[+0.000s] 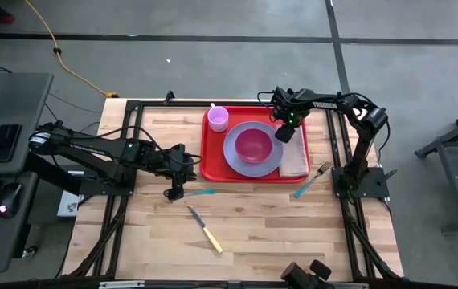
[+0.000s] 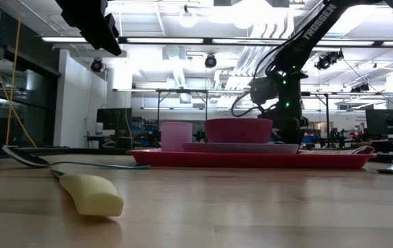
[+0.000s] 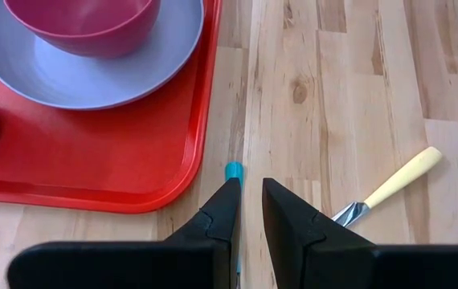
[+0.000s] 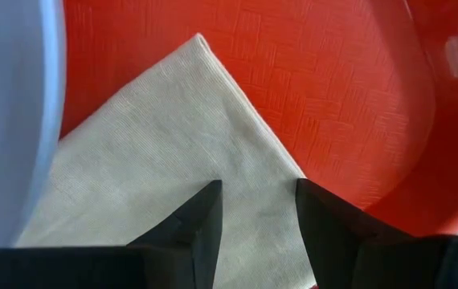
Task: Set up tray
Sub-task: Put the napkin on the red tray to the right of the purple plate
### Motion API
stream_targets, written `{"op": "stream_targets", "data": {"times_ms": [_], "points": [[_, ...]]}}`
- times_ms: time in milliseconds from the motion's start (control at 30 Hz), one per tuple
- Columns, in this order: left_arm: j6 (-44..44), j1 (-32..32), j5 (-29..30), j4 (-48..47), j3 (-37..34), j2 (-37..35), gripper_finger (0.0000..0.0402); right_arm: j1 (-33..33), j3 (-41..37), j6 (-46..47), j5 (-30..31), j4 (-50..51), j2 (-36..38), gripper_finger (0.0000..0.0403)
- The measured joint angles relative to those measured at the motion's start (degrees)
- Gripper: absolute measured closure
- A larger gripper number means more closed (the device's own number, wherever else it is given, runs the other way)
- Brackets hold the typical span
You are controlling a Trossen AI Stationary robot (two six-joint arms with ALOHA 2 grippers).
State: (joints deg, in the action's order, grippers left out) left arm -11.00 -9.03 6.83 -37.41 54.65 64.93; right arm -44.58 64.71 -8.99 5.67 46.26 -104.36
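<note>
Tray [image 1: 213, 164] sits at table's 12 o'clock, already holding plate [image 1: 237, 160], bowl [image 1: 253, 145], cup [image 1: 218, 118] and napkin [image 1: 296, 156]; cutlery is still off it. Left gripper [image 3: 247, 210] is raised at the tray's 7 o'clock, fingers narrowly parted above the blue-handled spoon [image 1: 201, 192], a grip not clearly shown, so spoon pickup looks in hand. Right gripper [image 4: 257, 209] hangs open and empty over the napkin; next likely needs closing, lifting, carrying to tray, then knife [image 1: 204, 229] and fork [image 1: 313, 180].
</note>
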Motion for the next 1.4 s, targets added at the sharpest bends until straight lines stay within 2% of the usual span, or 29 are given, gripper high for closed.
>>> {"op": "stream_targets", "data": {"times_ms": [433,667,767,900,1167,1400], "points": [[-0.6,0.0,-0.9,0.1,0.0,0.0,0.0316,0.0,6.4,0.0,-1.4,10.2,0.1,0.0265],[-1.3,0.0,-3.0,0.0,0.0,0.0,0.0316,0.0,2.6,2.9,-6.4,18.0,0.1,0.0265],[-1.1,0.0,-3.0,0.0,0.0,0.0,0.0316,0.0,-0.1,5.2,-9.3,18.1,0.1,0.0265],[-0.9,0.0,-2.9,-0.1,0.0,0.0,0.0316,0.3,-3.4,6.6,-10.2,16.2,0.4,0.0265],[-0.8,0.0,-2.8,-0.1,0.0,0.0,0.0316,2.7,-7.1,8.6,-8.7,8.4,4.4,0.0265],[-0.8,0.0,-2.8,0.0,0.0,0.0,0.0316,3.0,-6.8,8.6,-7.2,7.4,5.8,0.0265]]}}
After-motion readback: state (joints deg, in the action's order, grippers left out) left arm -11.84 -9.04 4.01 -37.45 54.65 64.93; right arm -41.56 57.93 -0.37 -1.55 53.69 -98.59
